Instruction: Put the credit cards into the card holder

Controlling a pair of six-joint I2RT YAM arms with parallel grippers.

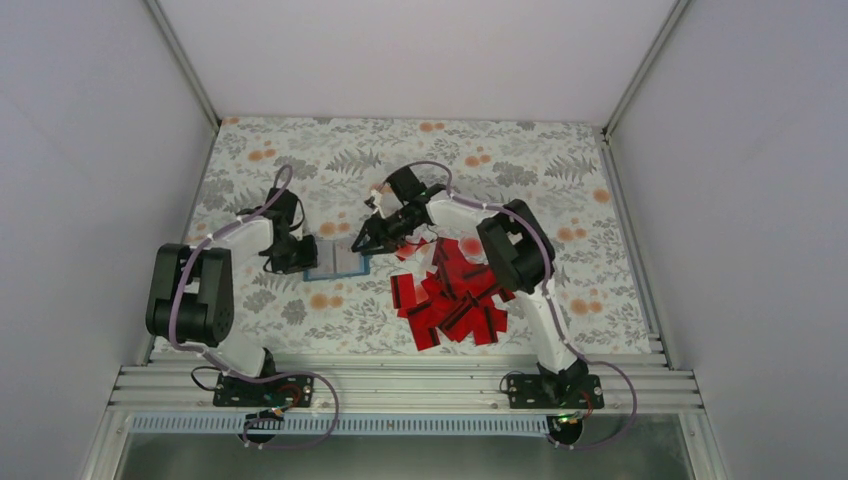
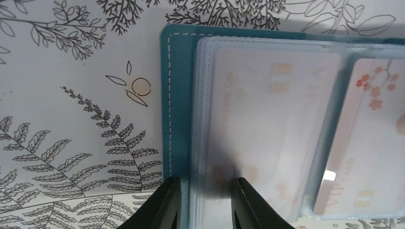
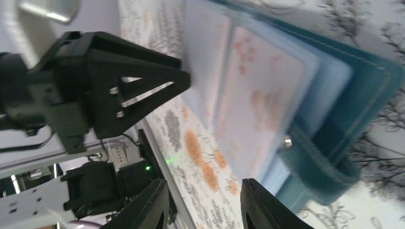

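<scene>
Left fingers point(image 2: 160, 210): narrowly parted, tips down on the open card holder point(image 2: 179, 95), likely pinning it flat.
Right fingers point(image 3: 145, 210): apart, empty, near its snap tab.
Credit cards point(image 1: 450, 300): heaped alongside, within reach.

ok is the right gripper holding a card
No, the right gripper has its fingers apart with nothing between them, by the open wallet.

Leaf-patterned tablecloth point(image 1: 520, 150), white enclosure walls point(image 1: 90, 150)
</scene>
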